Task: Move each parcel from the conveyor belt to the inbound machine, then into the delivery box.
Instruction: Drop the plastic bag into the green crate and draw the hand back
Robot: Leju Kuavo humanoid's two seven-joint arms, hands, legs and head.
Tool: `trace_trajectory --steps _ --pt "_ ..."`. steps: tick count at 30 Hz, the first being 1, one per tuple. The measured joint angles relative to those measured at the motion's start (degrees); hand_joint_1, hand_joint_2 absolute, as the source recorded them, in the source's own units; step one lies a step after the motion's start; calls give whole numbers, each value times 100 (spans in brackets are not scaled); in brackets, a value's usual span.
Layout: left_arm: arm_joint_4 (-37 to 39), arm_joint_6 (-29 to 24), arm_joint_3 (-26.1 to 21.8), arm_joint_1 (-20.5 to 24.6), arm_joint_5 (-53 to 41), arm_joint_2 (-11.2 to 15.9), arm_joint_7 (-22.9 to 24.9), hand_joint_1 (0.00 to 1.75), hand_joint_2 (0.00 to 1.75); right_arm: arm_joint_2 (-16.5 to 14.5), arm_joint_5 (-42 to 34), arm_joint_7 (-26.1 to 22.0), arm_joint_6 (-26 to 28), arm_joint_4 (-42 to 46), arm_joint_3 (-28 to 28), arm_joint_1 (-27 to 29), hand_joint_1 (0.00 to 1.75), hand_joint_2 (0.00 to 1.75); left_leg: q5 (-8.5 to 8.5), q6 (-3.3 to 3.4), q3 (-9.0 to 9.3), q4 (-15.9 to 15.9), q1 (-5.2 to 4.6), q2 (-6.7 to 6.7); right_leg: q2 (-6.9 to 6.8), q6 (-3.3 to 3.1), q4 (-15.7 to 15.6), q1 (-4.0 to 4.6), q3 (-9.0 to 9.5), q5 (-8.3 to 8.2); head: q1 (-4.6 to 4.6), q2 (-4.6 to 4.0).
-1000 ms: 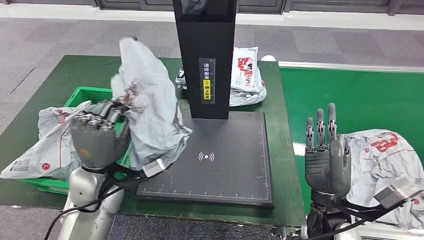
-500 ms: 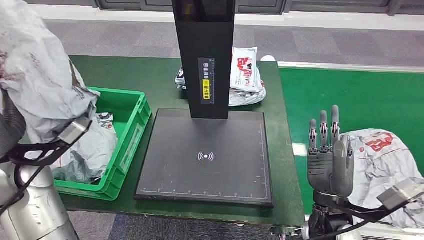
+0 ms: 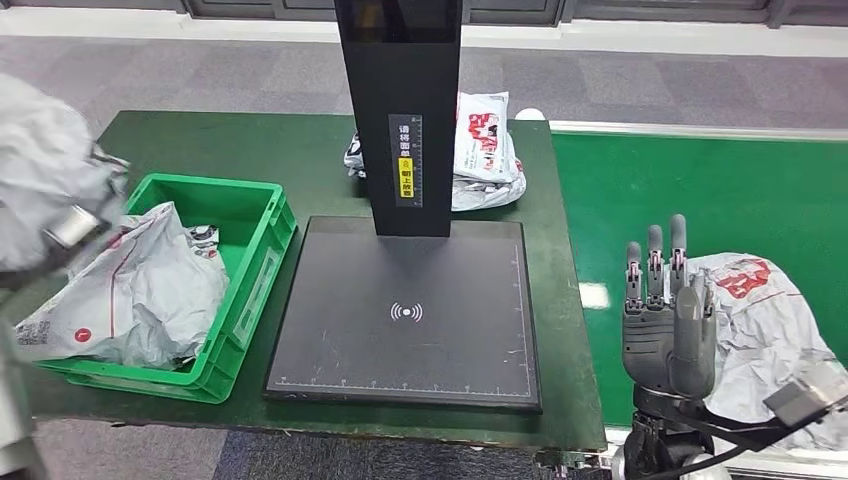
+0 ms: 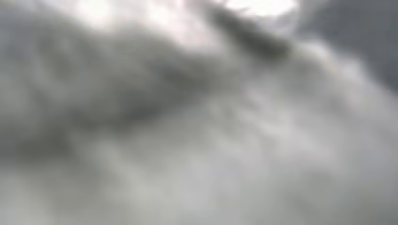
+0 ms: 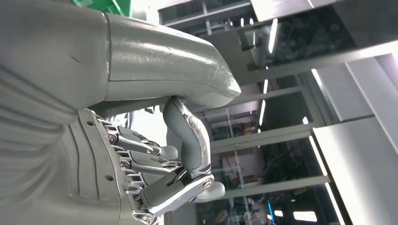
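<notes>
A crumpled grey parcel (image 3: 45, 185) hangs blurred at the far left, above and just left of the green delivery box (image 3: 262, 262). My left hand holds it and is hidden behind it; grey plastic (image 4: 197, 122) lies close against the left wrist camera. Another grey parcel (image 3: 140, 290) with red print lies in the box. The inbound machine's black plate (image 3: 410, 310) is bare under its black column (image 3: 400, 110). My right hand (image 3: 665, 320) stands upright and open, fingers (image 5: 159, 166) holding nothing, just left of a grey parcel (image 3: 765, 320) on the green conveyor belt (image 3: 700, 190).
Two more parcels (image 3: 485, 150) are piled on the dark green table (image 3: 250, 150) behind the column. The conveyor's pale rail (image 3: 700, 130) runs along its far side. Grey carpet floor lies beyond the table.
My left arm has swung the parcel from over the plate's left edge out leftward, past the box, uncovering the parcel inside it. The right hand has barely moved.
</notes>
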State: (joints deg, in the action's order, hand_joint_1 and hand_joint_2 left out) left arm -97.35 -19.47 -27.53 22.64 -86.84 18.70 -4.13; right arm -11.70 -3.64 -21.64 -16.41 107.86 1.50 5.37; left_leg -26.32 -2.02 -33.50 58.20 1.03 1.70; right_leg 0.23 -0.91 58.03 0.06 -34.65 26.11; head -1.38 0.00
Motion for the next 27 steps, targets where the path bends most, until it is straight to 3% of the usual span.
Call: trace_trajectory --steps 2,4,5,7,10,15,16,17,19,20,21,27 --pt "298 113 806 235 -2 495 1627 175 175 1 -13 0 -14 0 -16 5 0 175 4 -1 -2 -3 -3 -4 -2 2 0 4 3 -4 -2 0" --pt "666 335 2346 475 -4 1021 3329 175 175 2 -37 -7 -49 0 -39 8 0 175 8 5 2 -9 -10 -39 -31 10 0 3 34 0 -4 0" --pt "806 531 3098 513 -4 1149 3535 175 175 3 -46 -11 -78 0 -51 6 0 175 10 8 5 -11 -13 -62 -52 15 0 0 56 4 -3 0" --pt "1081 960 4484 445 -4 1299 3207 175 175 3 -55 -20 -169 0 -83 5 0 175 9 11 12 -16 -17 -90 -82 22 0 -10 87 10 0 0" --pt "1403 1489 5599 135 -5 1308 2444 175 175 3 -46 -50 -325 -2 -137 16 0 175 5 14 15 -13 -21 -62 -61 25 -1 -22 75 5 0 0" --pt "1738 1843 5651 -315 -5 1090 2070 175 175 3 -10 -88 -463 -43 -150 30 0 175 2 19 11 -11 -24 -61 -53 27 -2 -30 64 9 -2 0" --pt "1749 1866 5609 -381 -6 1066 2041 175 131 3 -7 -90 -471 -55 -150 28 0 175 2 19 12 -13 -24 -67 -60 27 -1 -30 67 12 -2 0" --pt "1752 1899 5565 -438 -7 1046 2034 139 87 3 -3 -91 -477 -66 -150 28 0 175 2 19 13 -14 -24 -73 -66 25 -1 -30 70 15 -3 0" --pt "1753 1998 5486 -522 -7 1008 2053 52 0 3 9 -90 -484 -86 -150 27 0 175 2 19 15 -17 -24 -84 -79 24 -1 -30 77 20 -3 0" --pt "1753 2064 5458 -556 -7 992 2100 8 0 3 13 -89 -485 -95 -150 27 0 175 2 19 16 -17 -24 -88 -85 23 -1 -30 80 22 -3 0" --pt "1753 2150 5437 -580 -7 980 2182 0 0 3 13 -86 -485 -101 -150 26 0 175 3 19 16 -17 -24 -92 -90 24 -1 -29 82 22 -2 0" --pt "1748 2447 5405 -673 -7 935 3103 0 0 2 23 -72 -469 -109 -150 32 0 175 4 19 20 -17 -25 -96 -93 25 -1 -30 86 21 -2 0"
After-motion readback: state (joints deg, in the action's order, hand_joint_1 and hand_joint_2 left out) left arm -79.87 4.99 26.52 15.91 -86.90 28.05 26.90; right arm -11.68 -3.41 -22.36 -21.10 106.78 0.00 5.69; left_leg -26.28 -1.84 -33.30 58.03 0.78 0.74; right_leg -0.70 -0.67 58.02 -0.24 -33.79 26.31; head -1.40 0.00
